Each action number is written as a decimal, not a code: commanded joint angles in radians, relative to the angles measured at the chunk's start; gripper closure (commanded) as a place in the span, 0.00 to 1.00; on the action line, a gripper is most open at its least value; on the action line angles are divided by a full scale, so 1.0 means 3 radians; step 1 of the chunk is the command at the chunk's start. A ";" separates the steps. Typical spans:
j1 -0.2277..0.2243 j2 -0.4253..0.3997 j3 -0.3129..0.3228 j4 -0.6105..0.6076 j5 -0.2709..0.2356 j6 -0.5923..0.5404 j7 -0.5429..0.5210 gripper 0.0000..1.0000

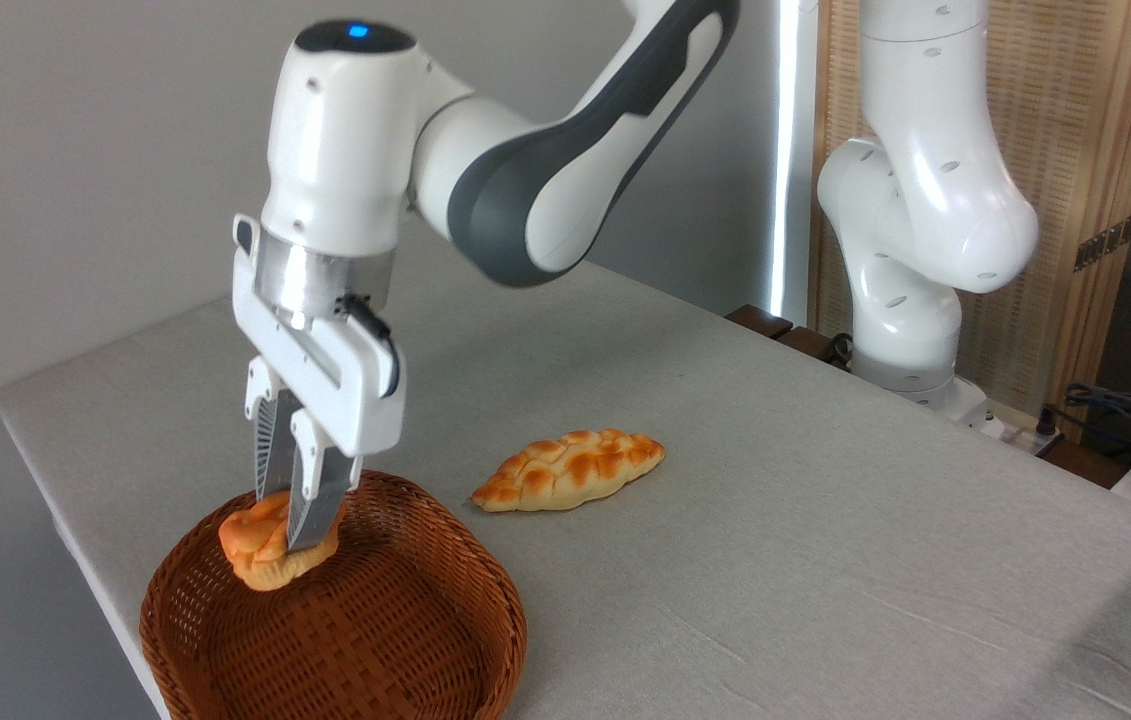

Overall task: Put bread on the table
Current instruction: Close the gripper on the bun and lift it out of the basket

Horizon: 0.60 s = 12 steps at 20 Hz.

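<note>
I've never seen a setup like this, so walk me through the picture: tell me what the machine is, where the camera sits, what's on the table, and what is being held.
The white and grey machine is a robot arm bolted at the far right edge of the table, which is covered in light grey cloth. At the arm's end is a gripper, a two-fingered clamp that works like a simple hand. There is one picture only, taken by a fixed camera that looks down across the table from the side.

Two things rest on the cloth: a brown wicker basket near the front left corner, and a flat braided loaf lying beside it, apart from it.

The gripper reaches down over the basket, and its fingers are closed on a small orange-golden bun. The bun looks raised near the basket's back rim rather than lying on its bottom.
</note>
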 commanded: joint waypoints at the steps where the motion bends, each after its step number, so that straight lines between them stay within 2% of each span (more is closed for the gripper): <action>1: -0.0004 -0.0297 0.0102 -0.0046 -0.0093 -0.0330 0.0076 0.52; 6: -0.0004 -0.0721 0.0373 -0.0046 -0.0088 -0.1148 0.0097 0.46; 9: -0.0009 -0.0798 0.0409 -0.0056 -0.0052 -0.1572 0.0112 0.45; 12: -0.0009 -0.0819 0.0440 -0.0189 -0.0047 -0.1696 0.0137 0.40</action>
